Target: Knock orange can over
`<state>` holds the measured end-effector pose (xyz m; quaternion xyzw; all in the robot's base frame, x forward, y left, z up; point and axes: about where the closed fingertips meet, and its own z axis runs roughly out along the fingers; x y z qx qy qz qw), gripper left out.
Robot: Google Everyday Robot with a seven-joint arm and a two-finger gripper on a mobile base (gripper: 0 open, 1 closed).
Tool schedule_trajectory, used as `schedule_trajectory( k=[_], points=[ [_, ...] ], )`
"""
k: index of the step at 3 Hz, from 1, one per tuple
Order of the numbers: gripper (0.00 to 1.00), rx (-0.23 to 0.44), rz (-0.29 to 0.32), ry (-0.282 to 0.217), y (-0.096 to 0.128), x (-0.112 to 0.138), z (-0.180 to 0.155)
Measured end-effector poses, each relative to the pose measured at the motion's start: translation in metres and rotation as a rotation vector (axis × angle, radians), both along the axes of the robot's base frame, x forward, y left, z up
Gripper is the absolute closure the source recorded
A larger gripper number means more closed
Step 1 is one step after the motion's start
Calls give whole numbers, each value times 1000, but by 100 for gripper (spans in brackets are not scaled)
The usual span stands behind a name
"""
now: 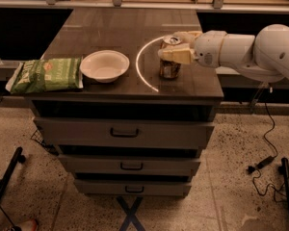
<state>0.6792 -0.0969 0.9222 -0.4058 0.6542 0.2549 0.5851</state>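
Observation:
The orange can (169, 67) stands upright on the dark cabinet top (115, 30), right of centre, with its silver top showing. My gripper (176, 44) reaches in from the right at the height of the can's top and is closing on it. One pale finger (175, 56) lies across the front of the can's upper part, and the other finger (187, 34) is behind it. The can's upper part sits between them. The white arm (250, 49) extends off to the right.
A white bowl (105, 65) sits left of the can. A green chip bag (47, 74) lies at the cabinet's left front corner. A white arc (143, 57) is marked on the top beside the can. Drawers are below, and cables lie on the floor at right.

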Motion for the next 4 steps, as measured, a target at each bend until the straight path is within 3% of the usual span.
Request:
schedule_trajectory(
  k=[1,2,3,4],
  points=[
    [62,-28,3,13,7,0,0],
    [94,-122,25,-3,40,1,28],
    [100,-283,4,3,65,6,49],
    [100,-372,-26,24,69,24,33]
  ],
)
